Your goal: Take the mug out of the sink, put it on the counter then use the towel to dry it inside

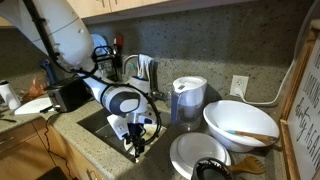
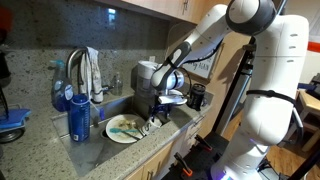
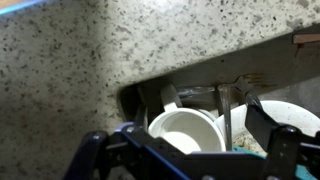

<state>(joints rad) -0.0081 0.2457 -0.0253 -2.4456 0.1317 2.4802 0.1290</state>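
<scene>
The end effector (image 3: 195,150) is down in the sink (image 3: 200,92) with its fingers spread wide and nothing between them gripped. From here the likeliest trouble is a bad close on the mug (image 3: 185,128). Its smooth white wall is probably wet, so a pinch that lands off-centre could make it squirt sideways or tip over.

The space is tight. The wrist view shows the sink wall just behind the mug and a white dish (image 3: 285,112) just beside it. A finger pushed down or outward could jam against either one, or drag the dish along.

Lifting carries its own risk, since the mug sits low under the cut edge of the worktop (image 3: 70,70) and could knock that edge on the way up and twist loose. The free stretch of worktop beside the sink is crowded with a pitcher (image 1: 188,98), a large bowl (image 1: 240,125) and a plate (image 1: 198,155), so a careless set-down might strike one of them.

In the wrist view the mug stands upright with its mouth up, directly below the end effector. It sits between the two spread fingers and appears clear of both. In an exterior view this spot is the part of the sink nearest the worktop's front edge. The towel (image 2: 92,72) hangs over the faucet (image 2: 75,62) toward the back edge, well apart from the mug.
</scene>
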